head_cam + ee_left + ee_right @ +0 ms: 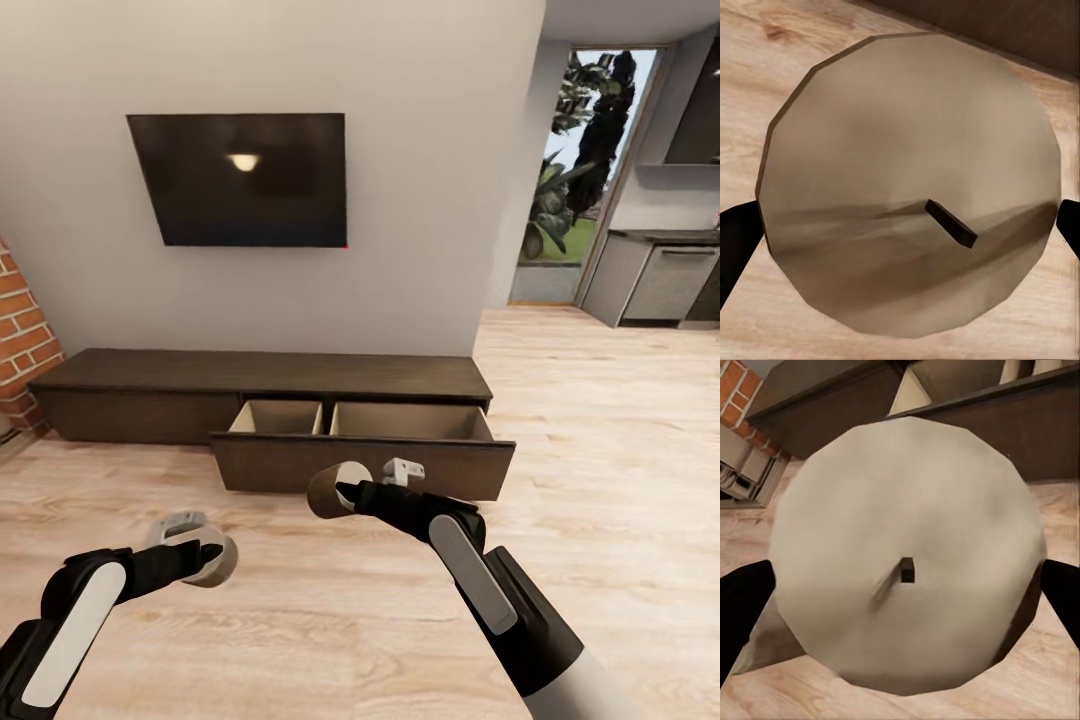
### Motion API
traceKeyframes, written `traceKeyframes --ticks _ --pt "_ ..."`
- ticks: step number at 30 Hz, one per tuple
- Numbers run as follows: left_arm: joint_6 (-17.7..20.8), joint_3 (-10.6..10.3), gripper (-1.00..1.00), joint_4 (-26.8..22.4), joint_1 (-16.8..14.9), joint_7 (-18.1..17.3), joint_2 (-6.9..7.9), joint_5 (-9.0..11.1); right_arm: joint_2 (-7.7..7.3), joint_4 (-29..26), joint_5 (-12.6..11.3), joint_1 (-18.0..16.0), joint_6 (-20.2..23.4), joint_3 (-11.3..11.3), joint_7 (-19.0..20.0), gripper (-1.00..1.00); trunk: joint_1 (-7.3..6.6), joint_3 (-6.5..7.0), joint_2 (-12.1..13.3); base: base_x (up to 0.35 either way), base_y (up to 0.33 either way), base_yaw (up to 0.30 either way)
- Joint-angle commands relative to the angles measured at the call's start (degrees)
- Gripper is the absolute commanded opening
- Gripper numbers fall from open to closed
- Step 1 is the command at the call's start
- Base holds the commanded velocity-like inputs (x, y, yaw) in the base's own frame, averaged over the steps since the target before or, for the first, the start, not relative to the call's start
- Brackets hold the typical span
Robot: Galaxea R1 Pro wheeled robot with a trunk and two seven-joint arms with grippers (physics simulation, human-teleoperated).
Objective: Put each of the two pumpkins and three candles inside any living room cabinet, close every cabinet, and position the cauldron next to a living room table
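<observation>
bright, even light – lamp glare on the tv (243,161).

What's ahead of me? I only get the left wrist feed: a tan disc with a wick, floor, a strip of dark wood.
Observer: The disc is the tan candle in your left pincer. In the head view, the cabinet stands ahead against the wall, with its drawer pulled open.
Operator: Is the right arm loaded?
Observer: Yes. The right pincer grips a paler grey candle, raised in front of the drawer.
Operator: Anything in the drawer?
Observer: I can see two compartments with pale wood walls. Their floors are hidden behind the drawer front, so I cannot tell.
</observation>
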Motion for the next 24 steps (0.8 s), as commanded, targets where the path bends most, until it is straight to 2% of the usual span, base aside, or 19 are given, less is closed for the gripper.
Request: traceKeyframes --ticks 1,5,8,14,24 --pt "0.15 -0.02 -1.0 -0.08 -0.05 0.59 0.03 0.63 0.0 -0.09 -0.71 -0.06 0.0 0.04 -0.58 -1.0 0.0 -0.05 -0.03 0.077 -0.215 -0.095" --pt "0.15 -0.02 -1.0 -0.08 -0.05 0.59 0.03 0.63 0.0 -0.1 -0.71 -0.06 0.0 0.04 -0.58 -1.0 0.0 -0.05 -0.03 0.112 -0.235 -0.018" --pt "0.15 -0.02 -1.0 -0.08 -0.05 0.59 0.08 0.63 0.0 -0.09 -0.68 -0.06 0.0 0.04 -0.58 -1.0 0.0 -0.01 -0.03 0.198 -0.137 0.175" --pt "0.15 -0.02 -1.0 -0.08 -0.05 0.59 0.04 0.66 0.0 -0.09 -0.72 -0.06 0.0 0.04 -0.58 -1.0 0.0 0.07 -0.03 0.209 -0.028 0.223" --pt "0.16 -0.03 -1.0 -0.15 -0.03 0.59 0.09 0.64 0.0 0.04 -0.74 -0.06 0.0 0.04 -0.58 -1.0 0.0 0.09 -0.03 0.066 -0.005 0.022"
